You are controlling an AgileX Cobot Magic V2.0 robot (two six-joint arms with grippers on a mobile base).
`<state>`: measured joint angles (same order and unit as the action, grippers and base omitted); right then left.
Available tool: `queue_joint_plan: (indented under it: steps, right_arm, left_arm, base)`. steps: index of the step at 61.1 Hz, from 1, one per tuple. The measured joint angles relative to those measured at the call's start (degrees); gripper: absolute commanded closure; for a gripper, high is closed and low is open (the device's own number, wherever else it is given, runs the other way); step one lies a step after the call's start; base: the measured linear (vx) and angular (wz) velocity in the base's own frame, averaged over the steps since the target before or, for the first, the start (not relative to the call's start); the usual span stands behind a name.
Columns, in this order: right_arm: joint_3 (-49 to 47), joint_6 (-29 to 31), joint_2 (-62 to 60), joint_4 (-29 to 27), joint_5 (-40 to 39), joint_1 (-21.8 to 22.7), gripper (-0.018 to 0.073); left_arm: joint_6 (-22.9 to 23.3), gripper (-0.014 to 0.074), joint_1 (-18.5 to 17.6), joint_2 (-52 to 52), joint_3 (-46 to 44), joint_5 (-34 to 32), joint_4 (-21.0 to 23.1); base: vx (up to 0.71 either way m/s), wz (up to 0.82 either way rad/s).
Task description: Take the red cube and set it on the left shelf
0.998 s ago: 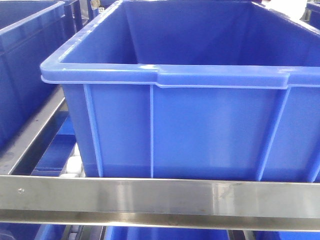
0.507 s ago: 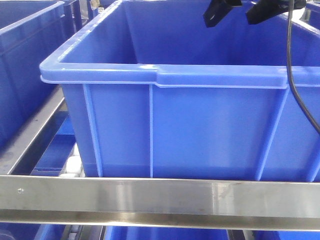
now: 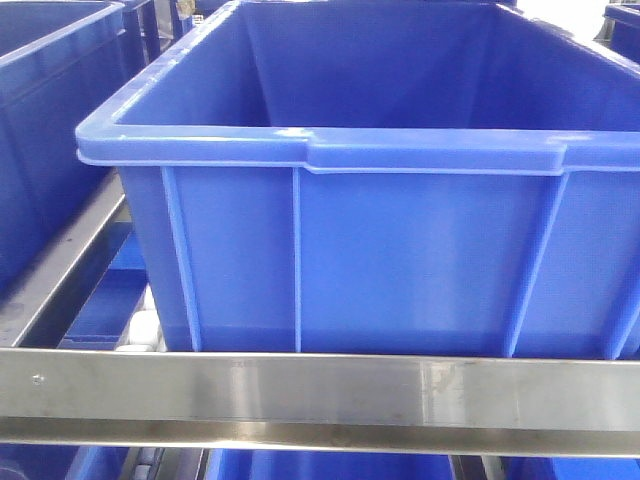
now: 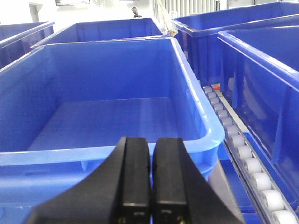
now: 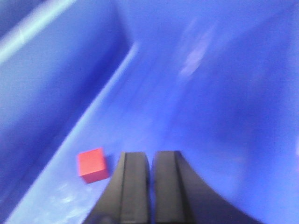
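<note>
- Our right gripper (image 5: pixel 150 186) has its 2 fingers pressed together, with nothing between them. It hangs inside a blue bin (image 5: pixel 56 70), low over the floor.
- The red cube (image 5: pixel 92 165) lies on that bin's floor just left of the right gripper's fingers (image 5: pixel 134 182), apart from them and near the bin's left wall. It is not yet grasped.
- Our left gripper (image 4: pixel 150 182) also has its fingers closed against each other and holds nothing. It hovers at the near rim of an empty blue crate (image 4: pixel 196 112), with a roller track (image 4: pixel 243 154) to the right.
- In the front view we see a large blue bin (image 3: pixel 400 260) behind a steel rail (image 3: pixel 320 395); neither arm shows, and the bin's floor is hidden.
- We judge the pick still ahead: the right fingers must spread and shift left over the cube.
- Risks: descending with the fingers closed would knock the cube toward the wall, where 1 finger may lack room. The blurred right wrist view also makes alignment uncertain.
- We cannot tell which structure is the left shelf.
</note>
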<state>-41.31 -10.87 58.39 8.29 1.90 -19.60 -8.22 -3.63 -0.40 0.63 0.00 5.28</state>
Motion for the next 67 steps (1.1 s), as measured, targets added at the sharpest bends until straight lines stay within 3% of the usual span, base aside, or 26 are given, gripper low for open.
queue_joint_plan:
  steps: [25,39,67]
  right_arm:
    - [20.3,0.0,-35.2,0.1,-1.0,16.6,0.0503]
    - [22.9,0.0,-43.7,0.1,-0.9,17.5,0.0503]
    - [23.1,0.0,-44.1,0.2,-0.9,17.5,0.0503]
  left_arm:
    - [0.0,0.0491,0.0,0.0,0.0,0.0,0.0]
    - [0.0,0.0491,0.0,0.0,0.0,0.0,0.0]
    - [0.0,0.0491,0.0,0.0,0.0,0.0,0.0]
  base:
    - [0.0,0.0]
    - [0.0,0.0]
    - [0.0,0.0]
